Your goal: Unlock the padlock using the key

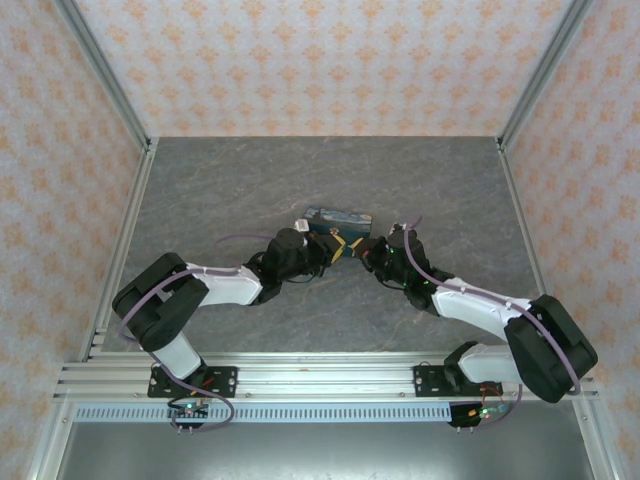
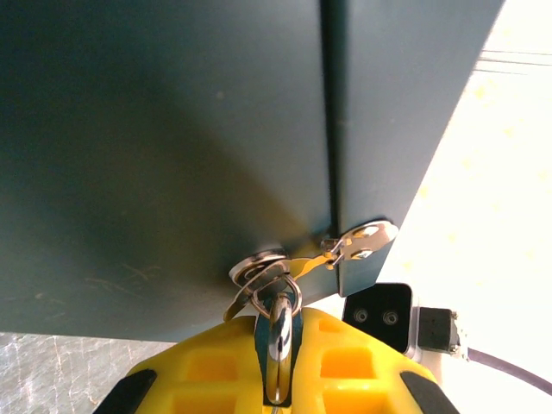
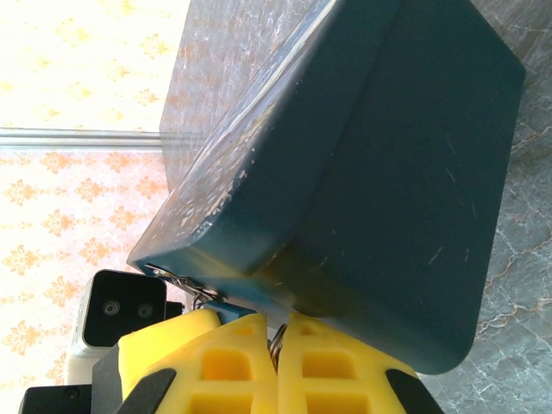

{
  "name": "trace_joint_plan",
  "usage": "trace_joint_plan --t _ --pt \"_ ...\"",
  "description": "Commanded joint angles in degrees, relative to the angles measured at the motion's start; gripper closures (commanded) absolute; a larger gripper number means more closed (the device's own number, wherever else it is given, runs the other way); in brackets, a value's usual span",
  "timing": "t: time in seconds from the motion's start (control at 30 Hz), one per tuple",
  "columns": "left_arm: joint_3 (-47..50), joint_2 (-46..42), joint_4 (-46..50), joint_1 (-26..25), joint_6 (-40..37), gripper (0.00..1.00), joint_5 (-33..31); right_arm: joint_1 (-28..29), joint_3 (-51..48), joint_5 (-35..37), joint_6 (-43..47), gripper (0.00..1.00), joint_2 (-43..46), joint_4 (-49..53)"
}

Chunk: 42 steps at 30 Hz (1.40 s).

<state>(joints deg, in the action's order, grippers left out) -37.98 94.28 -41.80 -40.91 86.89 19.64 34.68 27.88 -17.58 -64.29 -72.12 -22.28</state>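
Both arms are in tight at the middle of the grey marble desk [image 1: 230, 180], noses together just below the dark teal box [image 1: 338, 216].

From the left wrist, the left end effector [image 2: 278, 321] has its yellow fingers [image 2: 207, 366] closed on a thick chrome loop that reads as the shackle of the padlock [image 2: 278, 349]. The body is partly buried between the pads, but a dark blue-teal colour shows. The padlock sits right under the box's lower edge, by the seam between its two halves. Thin wire rings [image 2: 291, 291] hang on the shackle, touching a round metal stud [image 2: 257, 257] on the box face. A silvery hasp plate [image 2: 364, 236] sticks out just to the right.

Whether the key is among that metal, I cannot tell.

A black-and-white mounted block [image 2: 379, 315] on the other arm crowds in beside the hasp.

From the right wrist, the right end effector [image 3: 278, 332] has its yellow pads pressed together, with a sliver of wire ring pinched at the seam. The box looms tilted above, scuffed along its edge, with a small metal clip [image 3: 183, 279] at its near corner.
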Motion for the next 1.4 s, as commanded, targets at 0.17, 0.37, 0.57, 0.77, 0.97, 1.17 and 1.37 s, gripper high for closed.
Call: trace_joint_plan --t 0.17,0.37,0.57,0.77,0.97,1.17,1.37 --pt "-1.2 0.3 1.5 -1.9 -3.7 1.00 2.2 -0.3 2.3 -1.9 -2.2 1.00 1.8 -5.9" --pt "-0.9 0.0 3.6 -1.9 -5.7 1.00 0.8 -0.8 2.0 -2.2 -2.1 1.00 2.5 -4.0" --pt "-1.0 0.2 3.3 -1.9 -5.4 1.00 0.8 -0.9 1.3 -2.5 -2.5 1.00 1.8 -4.9" --pt "-1.0 0.2 2.3 -1.9 -3.4 1.00 0.4 -1.0 -1.0 -1.0 -2.9 1.00 2.5 -7.1" --pt "-0.6 0.3 0.4 -1.7 0.5 1.00 -1.0 -1.0 -4.7 1.8 -2.0 1.00 10.5 -2.4" --pt "-0.5 0.6 -1.7 -1.7 3.2 1.00 -1.6 -0.8 -8.6 2.6 -3.2 1.00 15.9 -0.1" --pt "-0.2 0.1 -2.6 -1.7 4.9 1.00 -1.7 0.6 -9.7 4.3 -4.8 1.00 13.8 -3.2"
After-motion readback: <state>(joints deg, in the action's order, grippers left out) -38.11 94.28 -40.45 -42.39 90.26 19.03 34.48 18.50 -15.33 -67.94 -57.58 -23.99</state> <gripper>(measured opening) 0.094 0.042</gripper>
